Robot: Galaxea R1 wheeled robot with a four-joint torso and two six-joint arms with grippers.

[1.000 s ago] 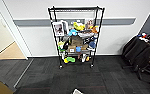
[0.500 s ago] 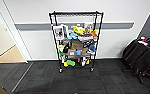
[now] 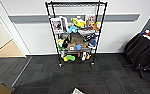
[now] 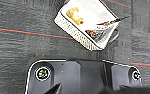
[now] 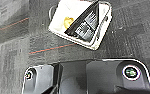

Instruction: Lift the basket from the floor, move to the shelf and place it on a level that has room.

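**Basket on the carpet below both wrists, shelf ahead against the wall**

At the far left of the head view a doorway opens onto tan wooden flooring (image 3: 9,51). Right of it, against the pale wall, stands the shelf (image 3: 76,35), a tall black wire rack on small castors. Its top level (image 3: 76,4) is a flat mesh tier; the tiers beneath are crowded with pictures, toys and brown cardboard boxes (image 3: 74,41). Further right, dark fabric is draped over a chair (image 3: 141,51). The floor (image 3: 103,75) in front of the rack is dark grey carpet tile with faint reddish lines. At the bottom edge of this view, roughly below the rack, a pale corner of the basket (image 3: 77,91) pokes in.

In the left wrist view the basket (image 4: 88,23) rests on the carpet, set at an angle, its white cloth lining and woven side showing, a small yellowish item inside. It lies beyond the dark wrist plate and apart from it. In the right wrist view the same basket (image 5: 79,22) sits on the carpet, likewise clear of that wrist's plate, with a dark shape across its lining.

Whether either claw is spread or closed cannot be told; nothing shows the basket being gripped.
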